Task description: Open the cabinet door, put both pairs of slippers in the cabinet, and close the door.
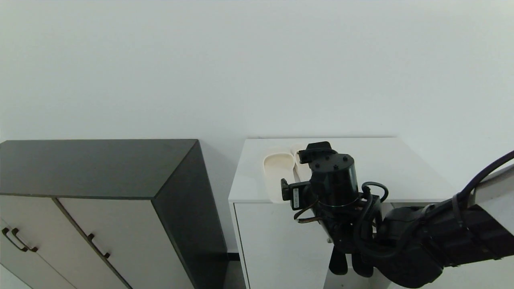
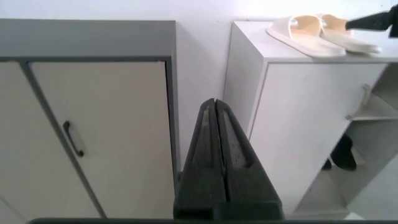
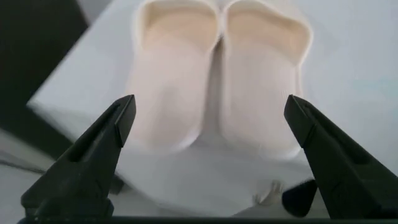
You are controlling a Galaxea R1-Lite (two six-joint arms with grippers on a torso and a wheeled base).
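Observation:
A cream pair of slippers [image 1: 279,168] lies side by side on top of the white cabinet [image 1: 277,241]. My right gripper [image 3: 210,106] hovers open just above the cabinet's front edge, one finger on each side of the cream slippers [image 3: 261,74], not touching them. In the left wrist view the cream slippers [image 2: 317,34] rest on the white cabinet [image 2: 298,112], whose right side stands open with a dark slipper [image 2: 342,155] inside, low down. My left gripper [image 2: 215,106] is shut and empty, low in front of the gap between the two cabinets.
A dark-topped cabinet [image 1: 96,164] with pale closed doors and dark bar handles [image 1: 98,245] stands left of the white one, with a narrow gap between them. A shelf [image 2: 373,115] shows inside the open white cabinet. A plain wall lies behind.

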